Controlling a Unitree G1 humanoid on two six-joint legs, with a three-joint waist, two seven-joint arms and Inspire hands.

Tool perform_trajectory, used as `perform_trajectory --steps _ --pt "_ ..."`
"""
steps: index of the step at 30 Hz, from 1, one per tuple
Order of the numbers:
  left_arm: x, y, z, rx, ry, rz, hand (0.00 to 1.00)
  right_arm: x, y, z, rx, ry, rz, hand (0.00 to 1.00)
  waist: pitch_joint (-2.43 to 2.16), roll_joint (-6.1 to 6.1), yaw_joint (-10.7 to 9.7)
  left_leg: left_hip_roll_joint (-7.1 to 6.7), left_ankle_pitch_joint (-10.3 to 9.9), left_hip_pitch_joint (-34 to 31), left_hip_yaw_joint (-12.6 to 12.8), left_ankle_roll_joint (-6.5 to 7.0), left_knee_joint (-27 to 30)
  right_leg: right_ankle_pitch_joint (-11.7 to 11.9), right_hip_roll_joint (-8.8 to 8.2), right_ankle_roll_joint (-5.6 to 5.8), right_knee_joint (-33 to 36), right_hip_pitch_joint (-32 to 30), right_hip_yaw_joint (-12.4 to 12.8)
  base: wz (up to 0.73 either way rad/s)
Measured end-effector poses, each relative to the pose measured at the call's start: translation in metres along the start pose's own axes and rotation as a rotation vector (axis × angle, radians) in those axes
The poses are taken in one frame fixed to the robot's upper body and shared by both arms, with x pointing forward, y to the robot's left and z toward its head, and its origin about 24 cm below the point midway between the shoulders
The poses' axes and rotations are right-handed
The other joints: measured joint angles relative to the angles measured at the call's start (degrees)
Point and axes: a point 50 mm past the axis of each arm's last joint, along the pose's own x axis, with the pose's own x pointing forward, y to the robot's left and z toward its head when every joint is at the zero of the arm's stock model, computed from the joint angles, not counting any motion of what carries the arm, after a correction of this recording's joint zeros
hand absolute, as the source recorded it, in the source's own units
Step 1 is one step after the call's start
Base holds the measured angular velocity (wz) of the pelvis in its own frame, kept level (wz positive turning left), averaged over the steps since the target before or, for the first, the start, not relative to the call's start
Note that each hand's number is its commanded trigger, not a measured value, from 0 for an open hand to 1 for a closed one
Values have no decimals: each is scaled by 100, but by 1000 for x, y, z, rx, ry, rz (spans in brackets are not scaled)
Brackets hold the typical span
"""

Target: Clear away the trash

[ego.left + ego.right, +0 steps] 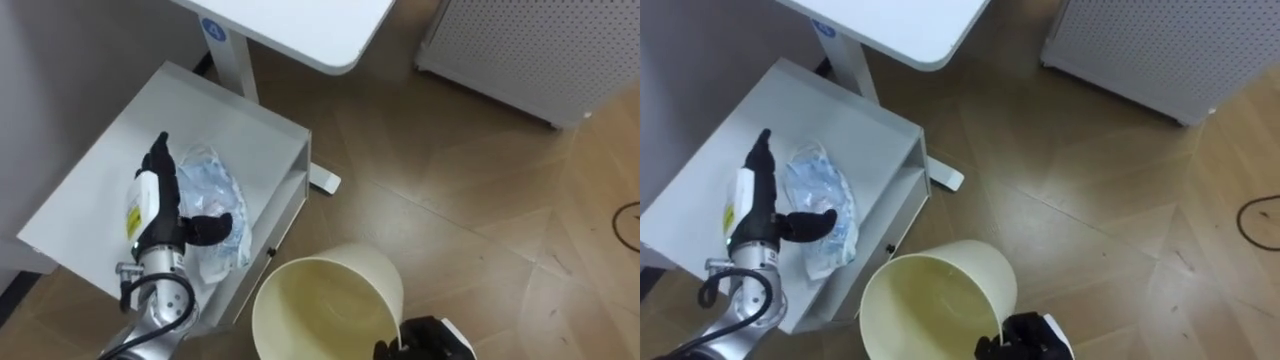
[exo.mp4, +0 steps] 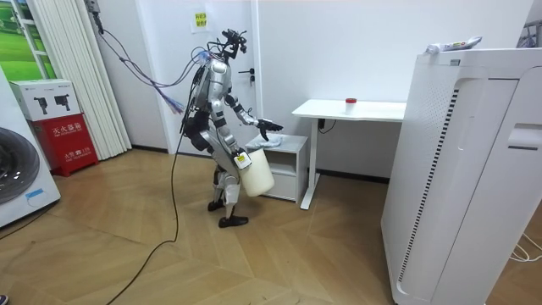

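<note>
Garbage, a crumpled clear plastic bag (image 1: 215,190), is seen on the low white cabinet (image 1: 240,130), under the left robot hand (image 1: 163,197), fingers straight, thumb spread across it. The cream bin (image 1: 385,282) is gripped at its rim by the right robot hand (image 1: 428,340).

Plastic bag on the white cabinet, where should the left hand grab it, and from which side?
Probably the crumpled ridge along the middle of the bag, from above: it lies low and flat on the cabinet top, so no side offers a free edge. The left hand is open at its left side, thumb reaching across it.
</note>
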Motion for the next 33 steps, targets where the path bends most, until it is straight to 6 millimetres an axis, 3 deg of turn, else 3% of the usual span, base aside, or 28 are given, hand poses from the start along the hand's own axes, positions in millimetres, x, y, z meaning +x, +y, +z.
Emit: perform_trajectory --steps 11,12,13,18,33 --pt "-1 -10 0 194 -63 -180 0 3 1 6 33 -14 34 100 39 1 -127 67 -38 -113 2 13 24 0 1 0 -10 -80 -67 -1" --pt "0 -10 -1 208 -63 -196 8 3 1 7 30 -15 36 100 48 15 -127 71 -39 -109 3 13 22 0 2 0 -16 -71 -70 0" --pt "0 -11 -2 219 -63 -205 100 3 1 8 29 -12 37 100 51 20 -133 71 -39 -105 3 13 22 0 0 0 -15 -66 -72 0" --pt "-6 -18 -10 287 -34 -330 100 4 1 9 28 -10 48 100 60 37 -182 70 -40 -69 31 12 -8 0 -16 0 -61 -61 -27 -2" --pt "-5 -17 -16 313 22 -391 100 3 2 7 7 0 28 100 30 99 -74 -28 -29 186 182 11 -179 17 -100 7 -98 53 -16 -3"
